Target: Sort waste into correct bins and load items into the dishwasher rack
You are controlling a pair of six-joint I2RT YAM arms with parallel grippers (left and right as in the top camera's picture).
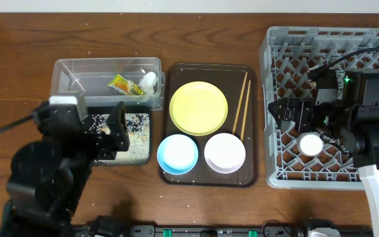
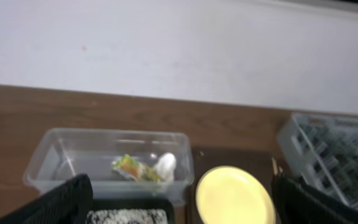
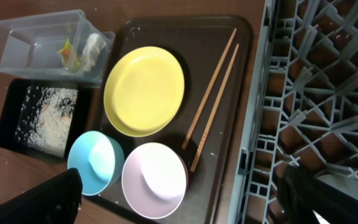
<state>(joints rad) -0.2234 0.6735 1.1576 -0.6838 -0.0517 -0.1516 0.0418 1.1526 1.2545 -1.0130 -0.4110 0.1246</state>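
Note:
The clear tub holds the green-and-orange wrapper and the white scrap; both also show in the left wrist view. The black tray holds rice grains. The yellow plate, blue bowl, white-pinkish bowl and two chopsticks lie on the brown tray. The white cup stands in the grey rack. My left gripper is open and empty over the black tray. My right gripper is open and empty over the rack's left edge.
The dark-brown serving tray sits between the bins and the rack. The right wrist view shows the plate, both bowls, the chopsticks and the rack's lattice. A white wall rises behind the table.

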